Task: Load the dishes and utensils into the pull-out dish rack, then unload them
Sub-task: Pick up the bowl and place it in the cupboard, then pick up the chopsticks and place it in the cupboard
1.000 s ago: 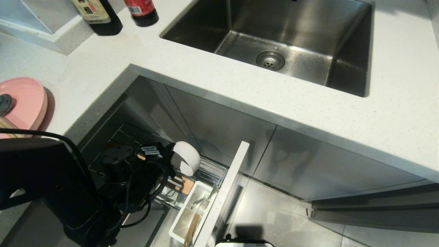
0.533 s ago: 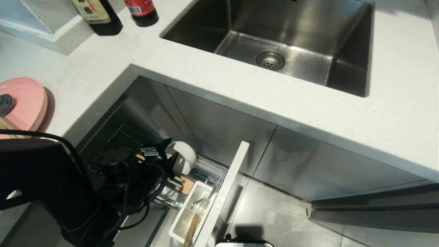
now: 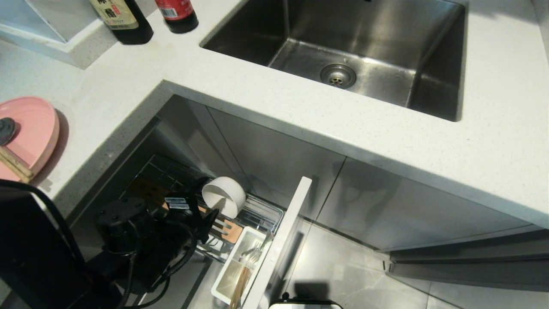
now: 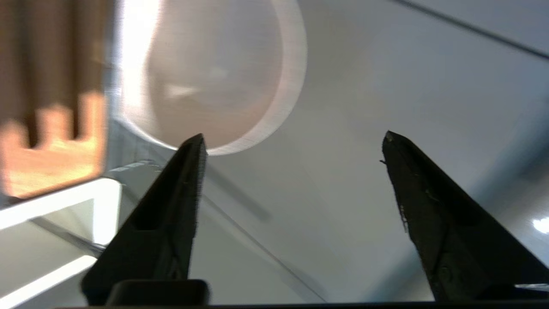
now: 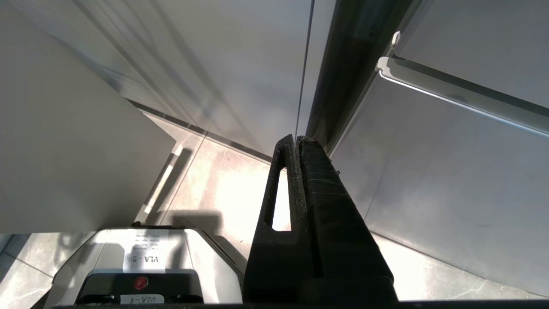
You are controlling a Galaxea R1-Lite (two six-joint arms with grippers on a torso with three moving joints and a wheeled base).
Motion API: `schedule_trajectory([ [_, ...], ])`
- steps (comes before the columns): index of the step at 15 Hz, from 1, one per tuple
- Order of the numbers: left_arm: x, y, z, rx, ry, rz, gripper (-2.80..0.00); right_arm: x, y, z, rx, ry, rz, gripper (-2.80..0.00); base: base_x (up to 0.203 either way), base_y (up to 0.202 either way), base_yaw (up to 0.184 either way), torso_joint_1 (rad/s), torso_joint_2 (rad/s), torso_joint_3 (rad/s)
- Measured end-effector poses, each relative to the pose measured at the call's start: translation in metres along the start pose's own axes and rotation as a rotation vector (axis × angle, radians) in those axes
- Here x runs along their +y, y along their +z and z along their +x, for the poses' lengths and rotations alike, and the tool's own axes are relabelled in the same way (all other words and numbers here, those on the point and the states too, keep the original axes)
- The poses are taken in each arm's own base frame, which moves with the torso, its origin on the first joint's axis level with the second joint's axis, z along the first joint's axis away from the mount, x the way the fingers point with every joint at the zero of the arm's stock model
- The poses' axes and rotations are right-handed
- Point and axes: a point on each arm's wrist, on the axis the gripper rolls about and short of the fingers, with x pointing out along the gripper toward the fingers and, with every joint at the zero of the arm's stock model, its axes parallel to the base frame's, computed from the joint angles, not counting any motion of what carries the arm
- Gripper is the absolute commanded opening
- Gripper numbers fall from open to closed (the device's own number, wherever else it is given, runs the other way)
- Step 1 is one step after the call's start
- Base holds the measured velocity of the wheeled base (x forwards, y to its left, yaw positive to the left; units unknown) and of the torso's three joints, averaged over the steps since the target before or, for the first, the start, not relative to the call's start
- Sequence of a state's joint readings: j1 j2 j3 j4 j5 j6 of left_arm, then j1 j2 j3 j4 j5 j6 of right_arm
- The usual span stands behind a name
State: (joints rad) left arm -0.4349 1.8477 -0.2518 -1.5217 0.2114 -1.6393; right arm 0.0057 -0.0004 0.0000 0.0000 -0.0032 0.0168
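Note:
The cream-white bowl (image 3: 225, 196) rests tilted on its side in the pull-out dish rack (image 3: 263, 214), by the tan wooden strip (image 3: 233, 231). My left gripper (image 3: 205, 201) hangs just left of the bowl, open and empty. In the left wrist view the bowl (image 4: 214, 77) lies beyond the open left gripper (image 4: 294, 143), apart from both fingers. The pink plate (image 3: 32, 126) sits on the counter at the far left, carrying the spoon (image 3: 5, 131) and the chopsticks (image 3: 15, 165). My right gripper (image 5: 297, 139) is shut and parked low, pointing level.
The rack's white utensil cup (image 3: 236, 266) holds wooden sticks and metal cutlery, next to the pale cabinet front (image 3: 285, 227). The steel sink (image 3: 339, 51) is set in the counter above. Two dark bottles (image 3: 124, 19) stand at the back left.
My left gripper opened and let go of the bowl, then drew back to the left. The bowl sank a little and now rests in the rack.

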Motion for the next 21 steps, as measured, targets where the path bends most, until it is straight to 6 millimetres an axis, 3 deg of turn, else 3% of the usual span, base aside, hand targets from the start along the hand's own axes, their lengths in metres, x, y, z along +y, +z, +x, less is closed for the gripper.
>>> schedule_trajectory([
  [4,-0.029,-0.006,-0.026,0.012,-0.105,0.080,-2.80,0.000,0.000,0.000,0.000,0.000,0.000,-2.80,0.000,0.000,0.000,0.000,0.00,0.000],
  [9,-0.038,-0.022,-0.051,0.043,-0.062,0.347,-2.80,0.000,0.000,0.000,0.000,0.000,0.000,-2.80,0.000,0.000,0.000,0.000,0.00,0.000],
  [14,-0.075,-0.019,-0.077,-0.041,-0.217,0.569,-2.80,0.000,0.000,0.000,0.000,0.000,0.000,-2.80,0.000,0.000,0.000,0.000,0.00,0.000],
  [18,-0.105,-0.017,-0.108,-0.062,-0.334,0.912,-2.80,0.000,0.000,0.000,0.000,0.000,0.000,-2.80,0.000,0.000,0.000,0.000,0.00,0.000],
  [21,-0.140,-0.010,-0.119,-0.149,-0.394,1.174,-2.80,0.000,0.000,0.000,0.000,0.000,0.000,-2.80,0.000,0.000,0.000,0.000,0.00,0.000],
])
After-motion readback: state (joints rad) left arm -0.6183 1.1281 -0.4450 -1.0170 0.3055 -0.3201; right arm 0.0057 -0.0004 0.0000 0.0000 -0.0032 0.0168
